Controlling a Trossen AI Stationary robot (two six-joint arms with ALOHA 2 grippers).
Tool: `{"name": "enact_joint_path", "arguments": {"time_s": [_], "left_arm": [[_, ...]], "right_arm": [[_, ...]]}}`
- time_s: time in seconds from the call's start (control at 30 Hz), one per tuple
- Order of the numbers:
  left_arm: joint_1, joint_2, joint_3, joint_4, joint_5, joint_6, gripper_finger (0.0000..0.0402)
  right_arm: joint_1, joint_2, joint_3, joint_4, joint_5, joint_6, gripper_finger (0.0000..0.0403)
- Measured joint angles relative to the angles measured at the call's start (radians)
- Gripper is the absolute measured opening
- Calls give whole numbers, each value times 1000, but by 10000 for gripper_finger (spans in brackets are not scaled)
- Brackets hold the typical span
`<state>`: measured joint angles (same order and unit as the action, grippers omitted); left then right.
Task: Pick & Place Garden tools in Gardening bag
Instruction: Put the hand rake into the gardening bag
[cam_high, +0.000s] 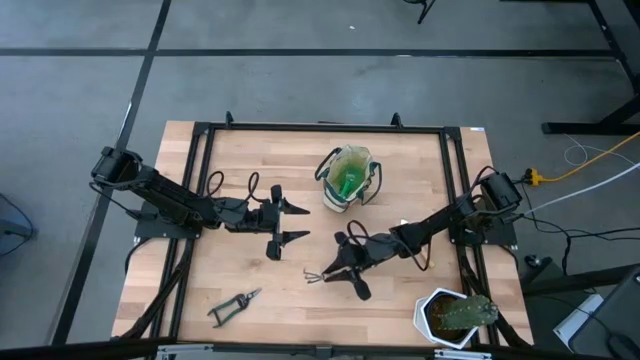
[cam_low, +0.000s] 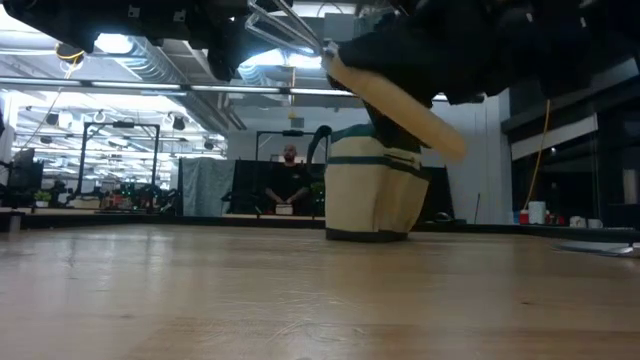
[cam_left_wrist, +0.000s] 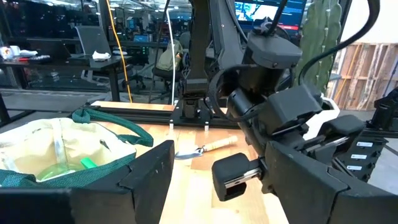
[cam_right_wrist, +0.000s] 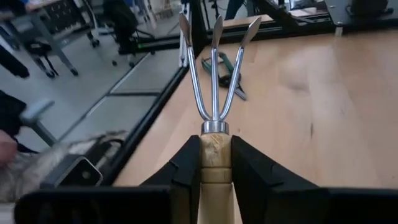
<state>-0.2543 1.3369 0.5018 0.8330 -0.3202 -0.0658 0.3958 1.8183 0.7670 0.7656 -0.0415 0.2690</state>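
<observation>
My right gripper (cam_high: 345, 266) is shut on a hand rake with three silver prongs (cam_right_wrist: 214, 56) and a wooden handle, held over the table's middle. My left gripper (cam_high: 292, 223) is open and empty, left of the middle. The tan bag (cam_high: 348, 180) with green trim stands on its base at the far middle, with the green spray bottle (cam_left_wrist: 62, 169) inside it. The pruning shears (cam_high: 235, 304) lie flat at the near left. A trowel (cam_left_wrist: 200, 149) with a silver blade and wooden handle lies on the table beyond the right arm. My right gripper pinches the rake's wooden handle (cam_right_wrist: 214, 152) between its two fingers, just behind the metal collar. The fingers lie along the handle and point toward the table's near left. The rake is lifted clear of the table. Its prongs stick out ahead, and its handle end (cam_low: 440, 135) slants down.
A white pot (cam_high: 452, 316) with a green plant stands at the near right corner. A black frame (cam_high: 320, 128) runs along the table's edges. A person (cam_low: 290, 180) sits in the room behind the table. Bare wood lies between the shears and the bag.
</observation>
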Motion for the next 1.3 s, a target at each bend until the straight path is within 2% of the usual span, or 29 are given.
{"name": "enact_joint_path", "arguments": {"time_s": [0.33, 0.57, 0.73, 1.3], "left_arm": [[0, 0, 0, 0, 0, 0, 251], [0, 0, 0, 0, 0, 0, 251], [0, 0, 0, 0, 0, 0, 251], [0, 0, 0, 0, 0, 0, 251]], "right_arm": [[15, 0, 0, 119, -26, 15, 72], [25, 0, 0, 284, -117, 14, 72], [26, -9, 0, 366, -120, 12, 72], [3, -126, 1, 360, -119, -52, 72]]}}
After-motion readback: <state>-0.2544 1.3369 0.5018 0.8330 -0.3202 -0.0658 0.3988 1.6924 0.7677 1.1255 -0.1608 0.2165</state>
